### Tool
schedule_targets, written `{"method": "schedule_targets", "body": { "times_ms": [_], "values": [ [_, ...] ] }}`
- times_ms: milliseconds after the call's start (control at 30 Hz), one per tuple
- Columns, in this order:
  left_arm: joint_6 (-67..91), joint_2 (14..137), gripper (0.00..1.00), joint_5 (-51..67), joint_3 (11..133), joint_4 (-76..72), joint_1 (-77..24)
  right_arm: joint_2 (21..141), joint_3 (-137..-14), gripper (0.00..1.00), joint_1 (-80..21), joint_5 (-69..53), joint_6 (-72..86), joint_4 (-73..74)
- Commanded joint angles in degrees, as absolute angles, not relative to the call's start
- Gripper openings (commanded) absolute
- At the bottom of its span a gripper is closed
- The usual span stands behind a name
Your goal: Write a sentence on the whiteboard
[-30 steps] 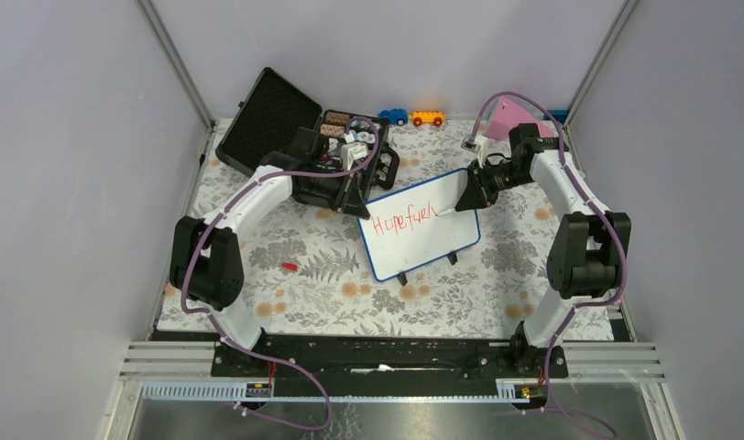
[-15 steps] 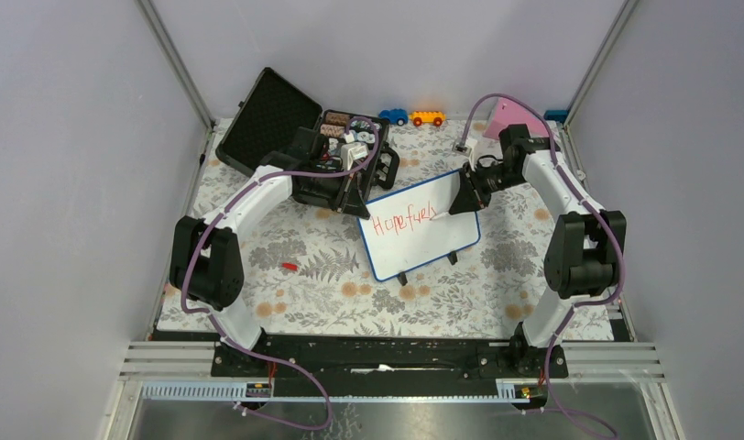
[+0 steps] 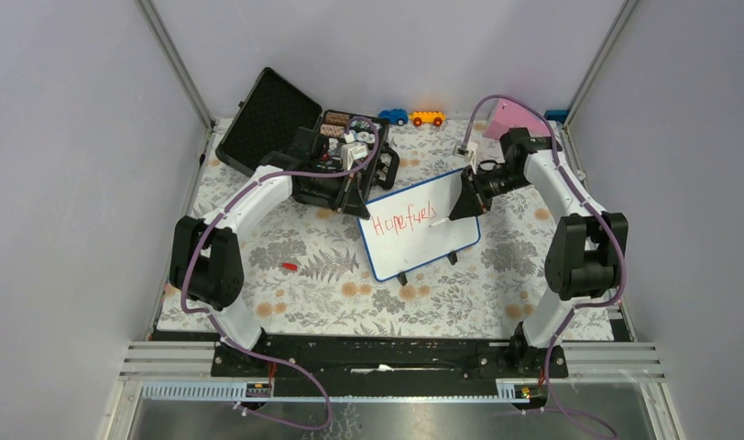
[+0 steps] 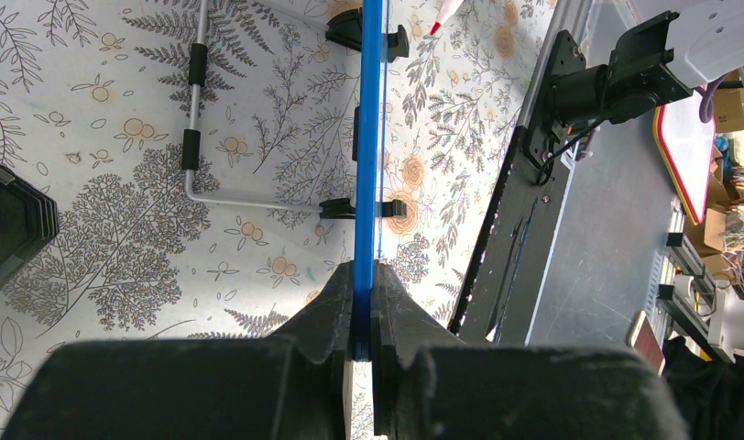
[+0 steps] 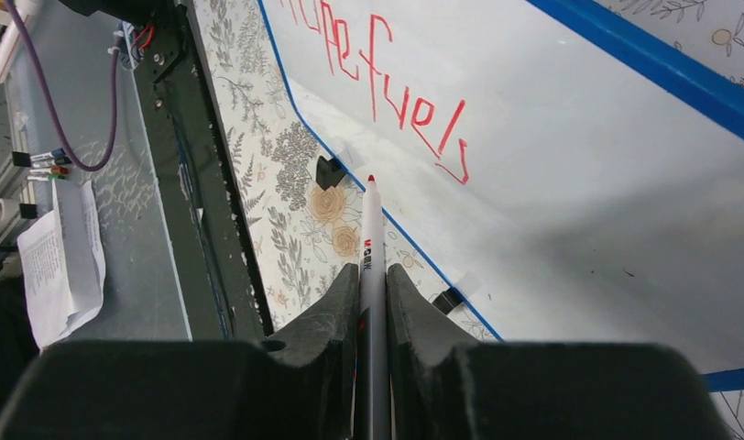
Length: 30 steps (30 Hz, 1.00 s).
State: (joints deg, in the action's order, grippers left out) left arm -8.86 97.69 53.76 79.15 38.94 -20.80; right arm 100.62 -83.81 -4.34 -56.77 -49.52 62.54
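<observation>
The whiteboard [image 3: 423, 240], white with a blue frame and black feet, stands tilted on the floral mat. Red writing [image 3: 403, 221] on it reads "Hope fuels" in one line, and it also shows in the right wrist view [image 5: 396, 87]. My left gripper [image 3: 355, 203] is shut on the board's upper left edge; the left wrist view shows the blue frame [image 4: 369, 137] edge-on between the jaws [image 4: 364, 307]. My right gripper [image 3: 466, 203] is shut on a white marker [image 5: 370, 252]. Its red tip [image 5: 371, 179] points at the board just below the final "s".
An open black case [image 3: 286, 128] with small items sits behind the left gripper. Blue [image 3: 393, 116] and orange [image 3: 427, 117] toy cars and a pink object [image 3: 508, 117] line the back. A red cap [image 3: 289, 266] lies on the mat. The board's metal stand [image 4: 196, 119] shows behind it.
The letter "s" has been added, so "Hope fuel" now reads "Hope fuels". My right gripper has shifted slightly toward the front and the tip has come off the stroke. The left arm has not moved.
</observation>
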Motion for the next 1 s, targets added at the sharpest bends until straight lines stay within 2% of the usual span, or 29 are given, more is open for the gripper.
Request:
{"method": "schedule_targets", "body": {
  "times_ms": [0,200,533,967],
  "values": [
    [-10.9,97.2,0.00,52.7,79.4,38.7,-21.6,97.2,-82.0,0.00,-4.3,-60.7,-50.6,63.5],
    [-10.8,97.3,0.00,52.6,79.3,38.7,-21.6,92.2,-72.8,0.00,-7.1,-58.2,-40.6,49.4],
    [-10.8,97.6,0.00,52.6,79.5,38.7,-21.6,86.9,-62.3,0.00,-13.8,-53.2,-35.8,37.7],
    [-10.8,97.6,0.00,52.5,79.3,38.7,-21.7,87.4,-60.8,0.00,-18.2,-50.6,-32.4,31.6]
  ]
}}
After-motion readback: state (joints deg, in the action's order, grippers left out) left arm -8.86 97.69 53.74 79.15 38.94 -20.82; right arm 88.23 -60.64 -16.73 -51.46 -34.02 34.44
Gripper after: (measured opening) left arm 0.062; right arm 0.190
